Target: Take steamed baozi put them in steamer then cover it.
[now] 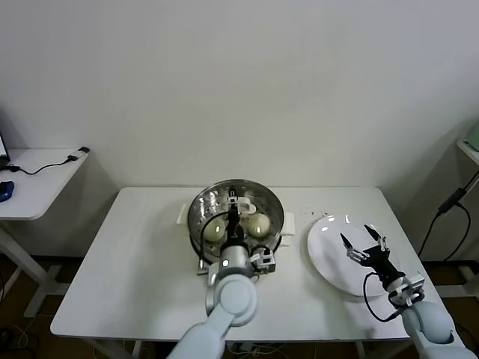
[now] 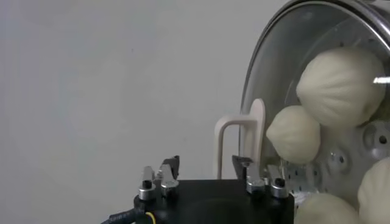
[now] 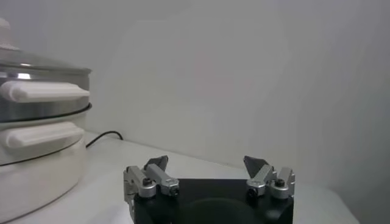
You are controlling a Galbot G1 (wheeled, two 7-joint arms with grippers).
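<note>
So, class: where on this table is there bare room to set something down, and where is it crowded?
Bare tabletop lies between the table's left edge and the steamer. The middle is crowded: the left gripper is over the lid. The right gripper hovers over the empty white plate.

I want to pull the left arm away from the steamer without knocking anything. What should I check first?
1. Steamed baozi inside the steamer: ok, four show through the glass.
2. Cover sitting on the steamer's rim: ok.
3. Left gripper open at the cover's white handle: ok.
4. Handle free of the left fingers: cannot tell; it stands right by one finger.
5. Plate bare of baozi: ok.
6. Right gripper open, holding nothing, over the plate, apart from the steamer: ok.
</note>
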